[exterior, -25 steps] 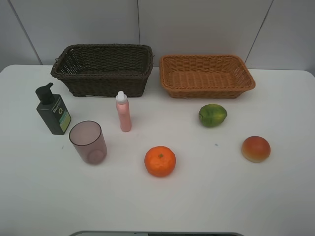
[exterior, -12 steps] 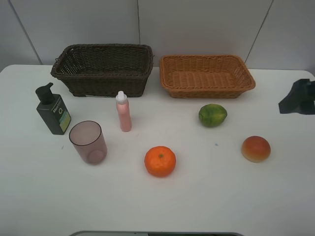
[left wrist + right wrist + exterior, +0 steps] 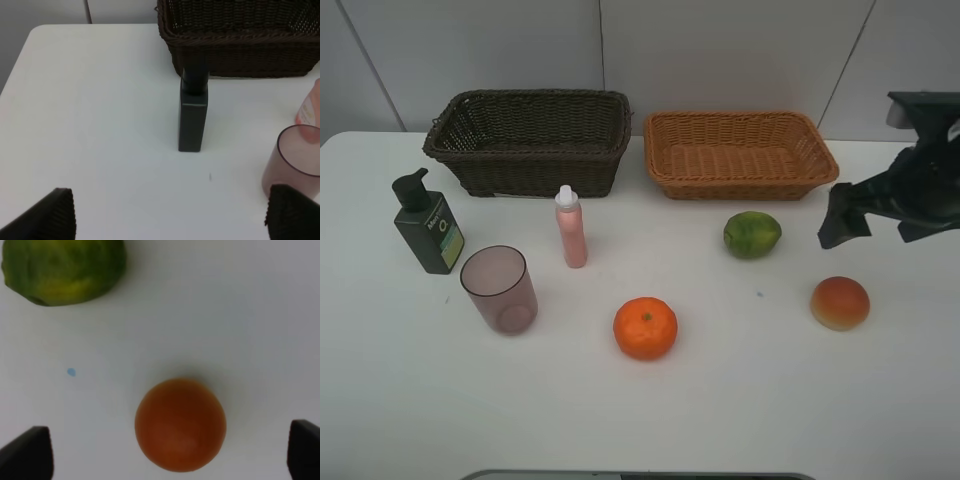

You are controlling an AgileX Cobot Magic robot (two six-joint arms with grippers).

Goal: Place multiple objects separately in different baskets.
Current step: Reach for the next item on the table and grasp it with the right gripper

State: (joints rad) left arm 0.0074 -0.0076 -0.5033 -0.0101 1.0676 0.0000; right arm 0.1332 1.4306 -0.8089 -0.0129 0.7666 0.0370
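I seem to be working a lab-style robot test bench. The table (image 3: 880, 400) is plain white, backed by a pale grey panel wall (image 3: 720, 50) with thin seams. A brown basket (image 3: 530, 140) and a tan basket (image 3: 740, 155) sit at the back. The fruit (image 3: 645, 328), bottles (image 3: 428, 233) and cup (image 3: 500, 290) stand spaced out singly like staged props. My black right arm (image 3: 920, 190) hangs over the table's right side.
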